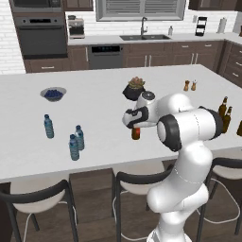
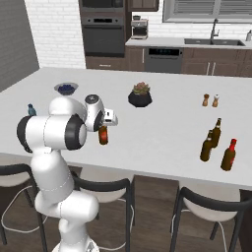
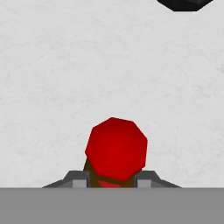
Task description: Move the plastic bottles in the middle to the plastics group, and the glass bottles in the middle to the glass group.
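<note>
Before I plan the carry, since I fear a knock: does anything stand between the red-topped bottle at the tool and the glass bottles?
Nothing visible does. The red-topped bottle sits at the tool; bare counter runs from it to the glass bottles. The plant pot and the shakers stand farther back, off that path.

The counter (image 1: 94, 137) is a matt white stone-looking slab with faint mottling, and the cabinets (image 1: 156, 54) behind it look like dark wood with small metal handles. The water bottles (image 1: 75, 142) are clear bluish plastic, while the dark bottles (image 2: 216, 142) look like glossy brown glass, and the one under the hand has a flat-shaded red cap (image 3: 116, 148). The arm (image 1: 189, 127) is smooth glossy white plastic, the oven (image 1: 40, 33) is brushed metal, the stools (image 1: 142, 182) have black metal frames, and the back wall (image 2: 54, 34) is white brick.
</note>
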